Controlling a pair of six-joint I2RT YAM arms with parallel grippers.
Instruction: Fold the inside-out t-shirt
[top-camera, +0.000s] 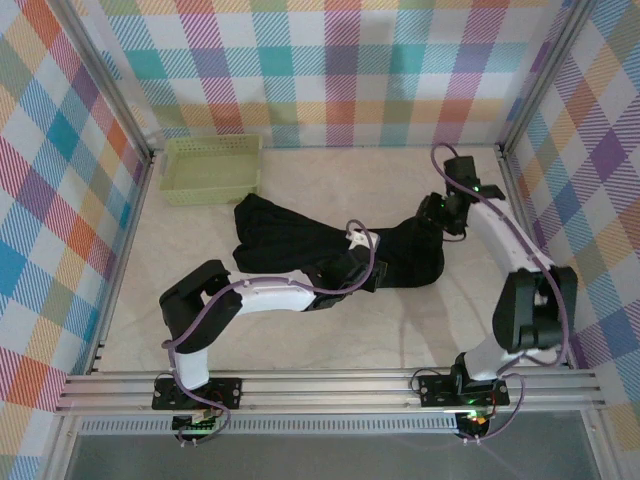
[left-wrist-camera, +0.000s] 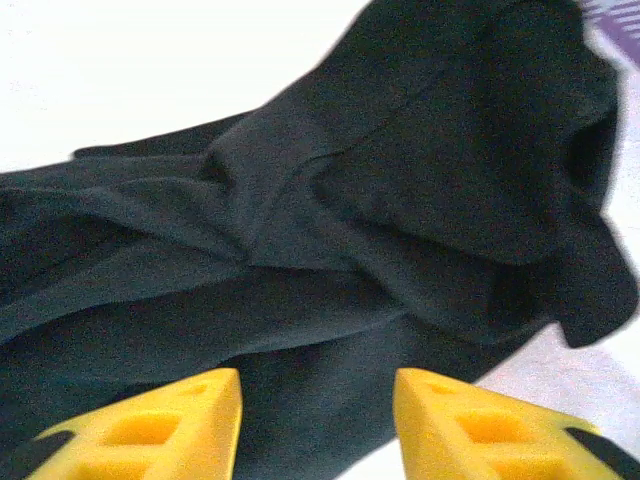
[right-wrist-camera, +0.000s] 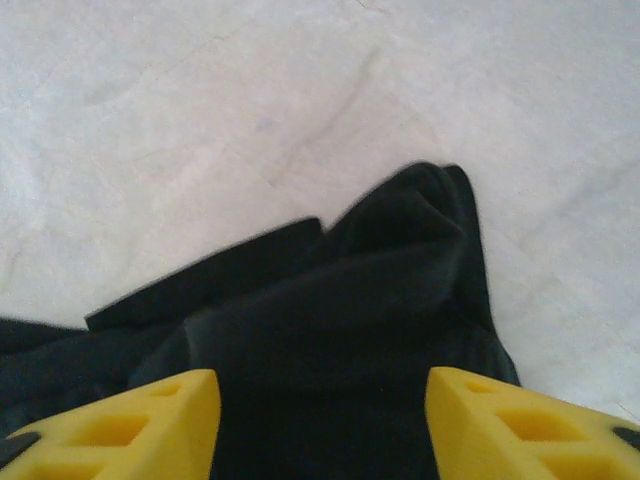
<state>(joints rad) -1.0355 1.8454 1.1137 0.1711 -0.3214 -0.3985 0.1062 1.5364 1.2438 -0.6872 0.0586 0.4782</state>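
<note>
On my left the checked wall (top-camera: 60, 200) (pastel plaid, the same on every side) meets the pale, faintly veined bench (top-camera: 218, 358). The yellow-green lattice basket (top-camera: 212, 168) sits in the far left corner. Just beside it begins the black t-shirt (top-camera: 290, 240), crumpled across the middle of the bench and stretching right. My left tool (left-wrist-camera: 318, 385) hangs over its near middle, fingers apart, cloth below. Further right, my right tool (right-wrist-camera: 322, 380) is over the shirt's right end, fingers apart too, bare bench beyond. An aluminium rail (top-camera: 330, 385) lines the near edge.
</note>
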